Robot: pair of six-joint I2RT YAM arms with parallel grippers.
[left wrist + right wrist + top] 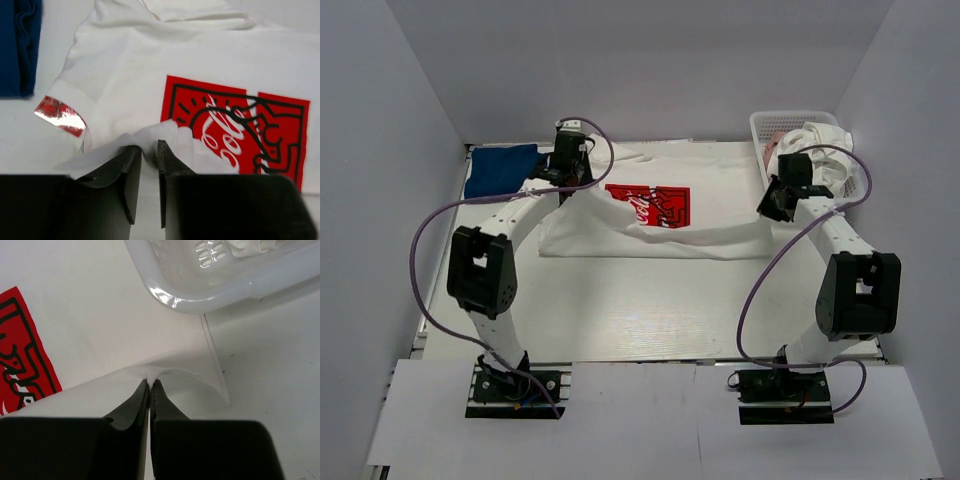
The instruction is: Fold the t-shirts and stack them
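Item: white Coca-Cola t-shirt (pixel 720 220), spread on surface (pixel 650 310) (far half). My left tool (pixel 150 148): jaws slightly parted around a fold. My right tool (pixel 150 382): clamped on its edge.

Left wrist view: the dark blue t-shirt (pixel 20 45) was cut off by the left and top edges. The shiny red label (pixel 59 115) at the white t-shirt's (pixel 150 60) edge was too blurred to read.

Right wrist view: the mesh basket (pixel 200 295) ran past the top edge and the red print (pixel 20 350) past the left.

Top view: the pink t-shirt (pixel 772 150) lay mostly hidden behind a bunched white garment (pixel 825 140).
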